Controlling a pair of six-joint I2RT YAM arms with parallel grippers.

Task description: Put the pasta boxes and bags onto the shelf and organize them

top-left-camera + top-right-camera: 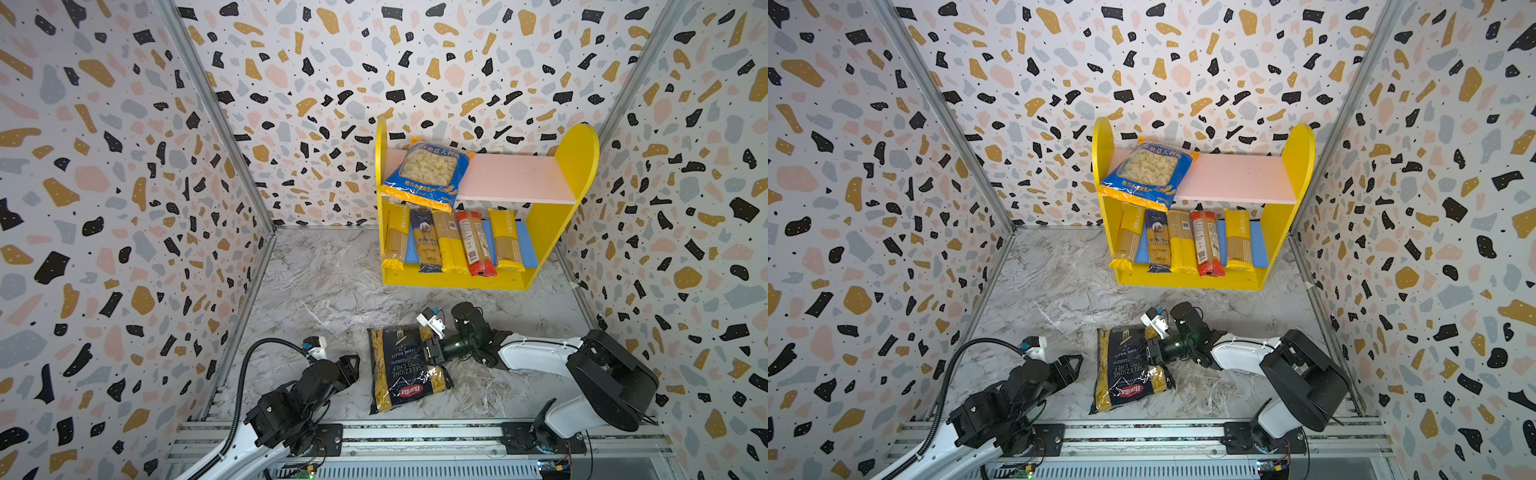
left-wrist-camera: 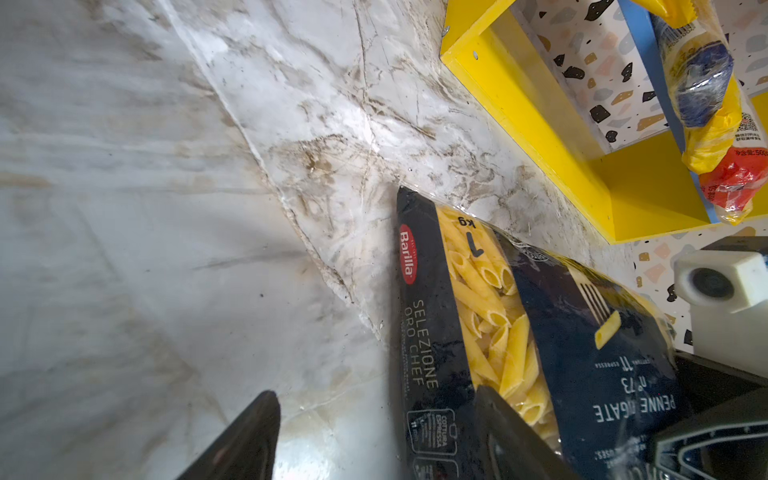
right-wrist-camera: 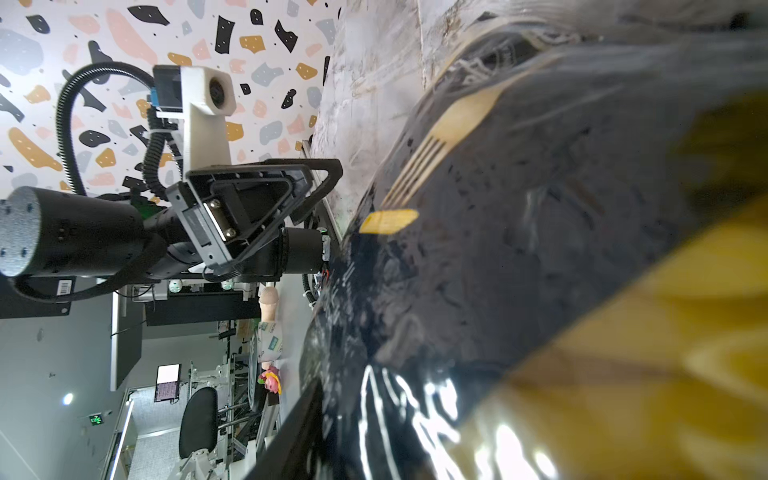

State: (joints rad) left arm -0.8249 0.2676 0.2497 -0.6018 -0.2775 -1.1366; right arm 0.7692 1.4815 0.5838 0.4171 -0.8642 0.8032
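Your R tool (image 1: 432, 353) pinches the Barilla penne bag (image 1: 399, 374) on the surface (image 1: 311, 291); L tool (image 1: 351, 366) spread, just beside it.

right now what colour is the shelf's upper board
Pale pink; the upper board shows best in a top view.

Both top views are bright, sharp and evenly lit from above, with only faint shadows on the marble table (image 1: 332, 270) and wide-angle bending of the walls (image 1: 104, 166) toward the edges. In the left wrist view the near tabletop washes out pale and soft. In the right wrist view the Barilla bag (image 3: 540, 249) fills the right half of the frame, blurred and streaked with white glare.
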